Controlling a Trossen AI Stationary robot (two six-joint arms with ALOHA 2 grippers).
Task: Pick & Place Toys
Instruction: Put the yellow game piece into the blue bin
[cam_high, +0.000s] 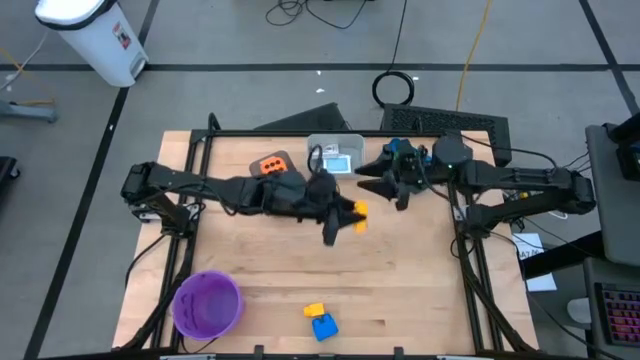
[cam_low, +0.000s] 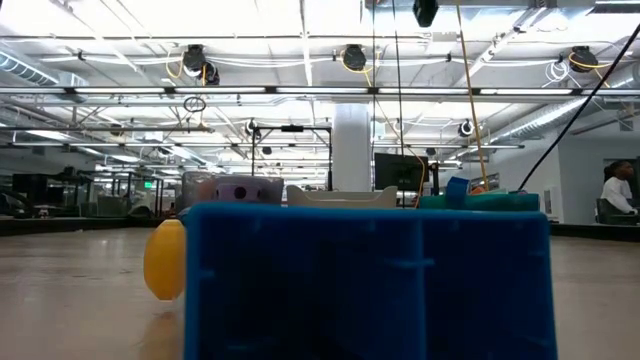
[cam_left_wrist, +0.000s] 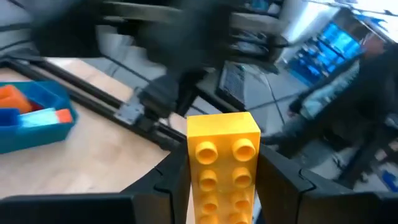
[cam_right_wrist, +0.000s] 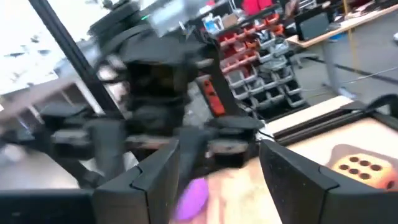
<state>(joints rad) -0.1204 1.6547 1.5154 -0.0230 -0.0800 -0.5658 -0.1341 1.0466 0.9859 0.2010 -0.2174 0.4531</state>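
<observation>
While the left tool (cam_high: 345, 213) hangs over the middle of the bench (cam_high: 270, 265), it is clenched on a yellow brick (cam_left_wrist: 222, 165); the left wrist view shows the brick standing up between the two fingers (cam_left_wrist: 283, 177), studs facing the camera, well clear of the wood. From above, the same brick shows as a yellow spot at the tip of the arm.

The right tool (cam_high: 395, 185) sits near the far edge, just beside the white bin (cam_high: 338, 155) and a teal bin (cam_high: 400, 152). Its fingers stand apart with nothing between them, so I take it as open and empty.

Other toys are still loose: an orange die (cam_high: 271, 164) lies toward the far edge beside the left arm, and a yellow and a blue brick (cam_high: 324, 326) lie together at the near edge. The purple bowl (cam_high: 207, 303) sits at the near left corner. The teal bin already holds a few pieces, as far as the left wrist view lets me see.

I would say the brick is lifted and on its way somewhere, but whether to a bin, and which one, or to the right tool I cannot tell. The next move calls for either lowering the brick inside a container's walls or bringing the right tool's fingers around it and closing them on it, and only then letting go with the left.
</observation>
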